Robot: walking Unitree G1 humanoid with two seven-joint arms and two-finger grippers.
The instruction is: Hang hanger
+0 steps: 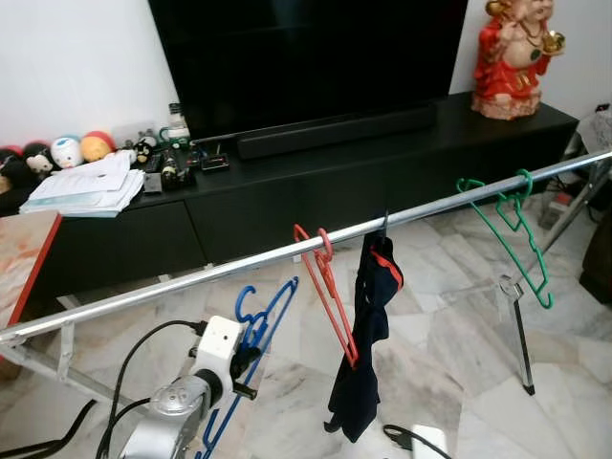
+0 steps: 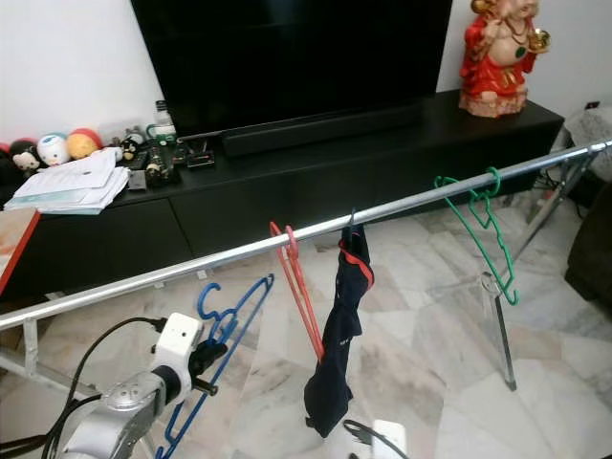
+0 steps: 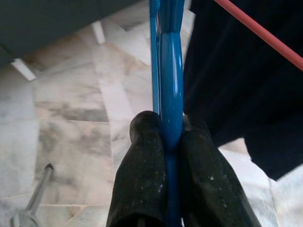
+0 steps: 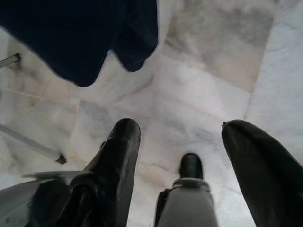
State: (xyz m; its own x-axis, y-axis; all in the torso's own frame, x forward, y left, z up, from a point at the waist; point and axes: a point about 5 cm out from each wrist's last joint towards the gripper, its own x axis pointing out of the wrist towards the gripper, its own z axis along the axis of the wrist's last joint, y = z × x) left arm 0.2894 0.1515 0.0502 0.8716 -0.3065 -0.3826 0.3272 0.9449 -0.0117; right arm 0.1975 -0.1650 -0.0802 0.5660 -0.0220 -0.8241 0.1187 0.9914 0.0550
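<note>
Blue hanger (image 1: pixel 256 330) sat clamped in my left gripper (image 3: pixel 171 137), both black fingers (image 3: pixel 142 175) pinched tight on its thin frame w/ no gap showing. In the left wrist view the blue bar ran straight out from between the fingers, away along their line. From the head views the grip was high on the hanger, near the left arm's white wrist block; hanger's long axis ran up and to the right, w/ the hook at the upper end, curling toward the rail (image 1: pixel 191 283).

Key relation: the hook was just below the rail and on my side of it, not over it yet. Rail ran left-low to right-high across the view. My guess: next move needs a lift plus a push fwd so the hook clears the bar, then a drop. Left arm was plainly the nearer one.

Right gripper (image 4: pixel 182 142) hung idle over the marble floor (image 4: pixel 203 94), fingers spread apart, nothing between them.

Further along the rail, to the right: red hanger (image 1: pixel 330 287) already hooked on, then a dark garment (image 1: pixel 368 335) draped beside it, and a green hanger (image 1: pixel 516 234) well apart near the far end. The free stretch of rail left of the red one looked like the natural slot.
</note>
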